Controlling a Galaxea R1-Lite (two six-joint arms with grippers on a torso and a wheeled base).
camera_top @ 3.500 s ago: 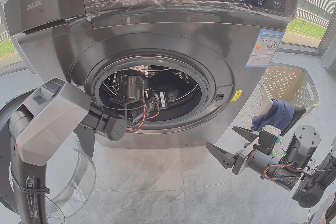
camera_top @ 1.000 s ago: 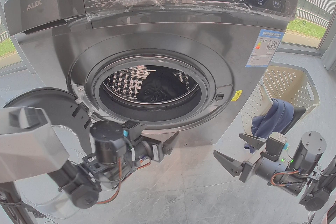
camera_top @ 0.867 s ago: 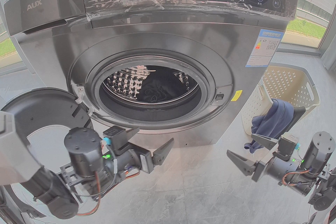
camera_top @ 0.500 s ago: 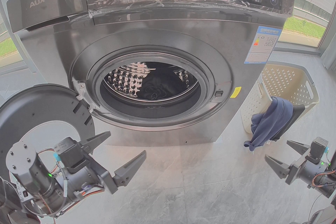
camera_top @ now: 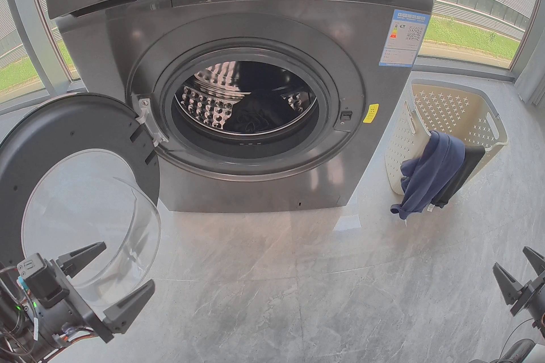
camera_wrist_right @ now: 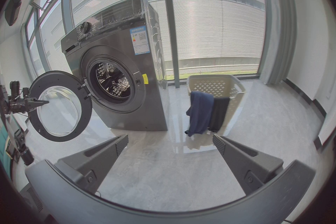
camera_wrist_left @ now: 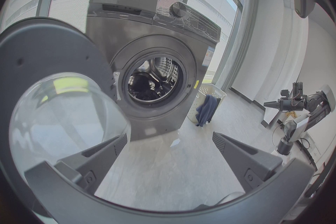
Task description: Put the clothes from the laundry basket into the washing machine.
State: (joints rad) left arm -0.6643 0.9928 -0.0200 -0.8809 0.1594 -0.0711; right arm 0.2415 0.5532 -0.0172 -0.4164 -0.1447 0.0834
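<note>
The grey washing machine (camera_top: 244, 29) stands with its round door (camera_top: 74, 165) swung open to the left. A dark garment (camera_top: 252, 109) lies inside the drum. Right of the machine, a beige laundry basket (camera_top: 454, 103) has a blue garment (camera_top: 428, 174) and a black one (camera_top: 464, 170) draped over its front rim. My left gripper (camera_top: 127, 265) hangs open and holds nothing, low in front of the door. My right gripper (camera_top: 511, 258) is open with nothing in it too, low at the right, short of the basket (camera_wrist_right: 217, 86).
Bare grey floor (camera_top: 295, 279) stretches between me and the machine. Windows and a wall corner lie behind the basket. The open door's glass bowl (camera_wrist_left: 66, 119) bulges close beside my left gripper (camera_wrist_left: 168, 136).
The head view has pulled back from the machine. My left arm came out of the drum, leaving the dark garment inside, and moved up and to the left. The right arm rose a little.
</note>
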